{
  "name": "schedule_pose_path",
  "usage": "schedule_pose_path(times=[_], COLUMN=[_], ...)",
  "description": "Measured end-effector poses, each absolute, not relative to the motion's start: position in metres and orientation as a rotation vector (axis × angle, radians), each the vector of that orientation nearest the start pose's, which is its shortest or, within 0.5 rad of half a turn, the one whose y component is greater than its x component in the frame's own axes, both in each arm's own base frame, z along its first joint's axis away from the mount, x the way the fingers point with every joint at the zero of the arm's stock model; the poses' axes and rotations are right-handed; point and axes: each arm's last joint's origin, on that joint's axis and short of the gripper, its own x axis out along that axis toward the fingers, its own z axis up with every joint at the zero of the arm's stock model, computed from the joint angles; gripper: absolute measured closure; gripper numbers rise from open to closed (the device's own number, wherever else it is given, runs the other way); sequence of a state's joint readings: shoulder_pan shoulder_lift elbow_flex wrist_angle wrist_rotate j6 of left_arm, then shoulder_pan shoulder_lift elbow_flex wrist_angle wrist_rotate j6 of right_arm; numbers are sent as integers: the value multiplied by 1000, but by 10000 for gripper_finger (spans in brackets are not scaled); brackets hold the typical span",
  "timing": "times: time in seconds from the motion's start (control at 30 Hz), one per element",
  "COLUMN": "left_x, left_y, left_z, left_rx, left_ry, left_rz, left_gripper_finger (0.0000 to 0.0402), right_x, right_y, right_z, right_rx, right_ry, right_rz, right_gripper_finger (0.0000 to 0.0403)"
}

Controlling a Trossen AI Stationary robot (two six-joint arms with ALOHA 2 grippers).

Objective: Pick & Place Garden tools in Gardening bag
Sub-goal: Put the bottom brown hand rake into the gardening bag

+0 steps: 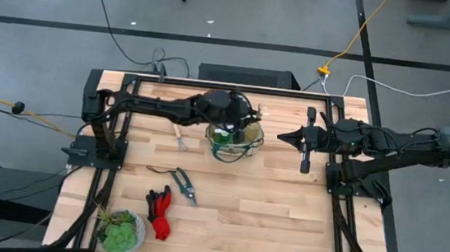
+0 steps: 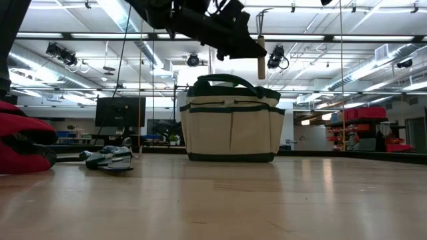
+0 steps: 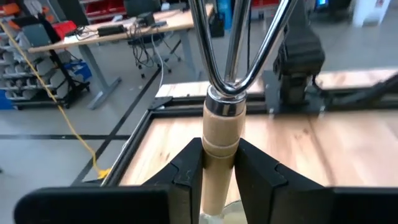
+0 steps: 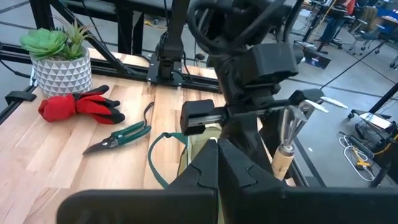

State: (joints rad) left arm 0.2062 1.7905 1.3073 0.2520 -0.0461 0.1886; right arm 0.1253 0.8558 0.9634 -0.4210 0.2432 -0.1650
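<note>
Two forks (image 1: 181,137), one shears (image 1: 182,181)

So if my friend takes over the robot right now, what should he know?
Left gripper: shut on a wooden-handled hand fork, held above the gardening bag.
Right gripper: shut, holding nothing, waiting at the table's right side.
On the table: second hand fork beside the bag, pruning shears, red-and-black gloves.
Done: something bright green can be seen inside the bag.
Left: drop this fork in, then the fork, shears and gloves.
</note>
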Motion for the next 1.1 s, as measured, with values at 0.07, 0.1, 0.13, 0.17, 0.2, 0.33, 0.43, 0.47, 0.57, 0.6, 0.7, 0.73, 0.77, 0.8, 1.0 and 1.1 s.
schedule_pose_path(times=[0.07,0.1,0.13,0.17,0.2,0.33,0.43,0.47,0.57,0.6,0.7,0.73,0.77,0.8,1.0,1.1], left_x=[408,408,408,408,408,407,405,405,404,404,404,404,404,403,404,405], left_y=[87,87,88,88,88,89,90,91,92,92,93,93,94,94,91,85], left_z=[282,283,285,285,285,282,280,279,279,280,280,281,281,281,281,281], left_rx=[195,207,224,237,253,335,423,449,535,570,670,699,727,754,966,1096], left_ry=[287,299,308,318,331,386,434,449,476,488,518,526,536,545,600,626], left_rz=[235,239,241,242,249,277,296,303,327,336,372,381,387,389,341,300], left_gripper_finger=[318,319,321,322,323,321,320,320,322,322,320,320,320,320,322,320], right_x=[175,175,175,175,175,175,175,175,175,175,175,175,175,175,175,175], right_y=[15,15,15,15,15,15,15,15,15,15,15,15,15,15,15,15], right_z=[359,359,359,359,359,359,359,359,359,359,359,359,359,359,359,359], right_rx=[-221,-221,-221,-221,-221,-221,-221,-221,-221,-221,-221,-221,-221,-221,-221,-221], right_ry=[317,317,317,318,317,317,317,317,317,317,318,317,317,317,317,317], right_rz=[-91,-91,-91,-91,-91,-91,-91,-91,-90,-90,-90,-90,-90,-90,-90,-91], right_gripper_finger=[403,403,403,403,403,403,403,403,403,403,403,403,403,403,403,403])
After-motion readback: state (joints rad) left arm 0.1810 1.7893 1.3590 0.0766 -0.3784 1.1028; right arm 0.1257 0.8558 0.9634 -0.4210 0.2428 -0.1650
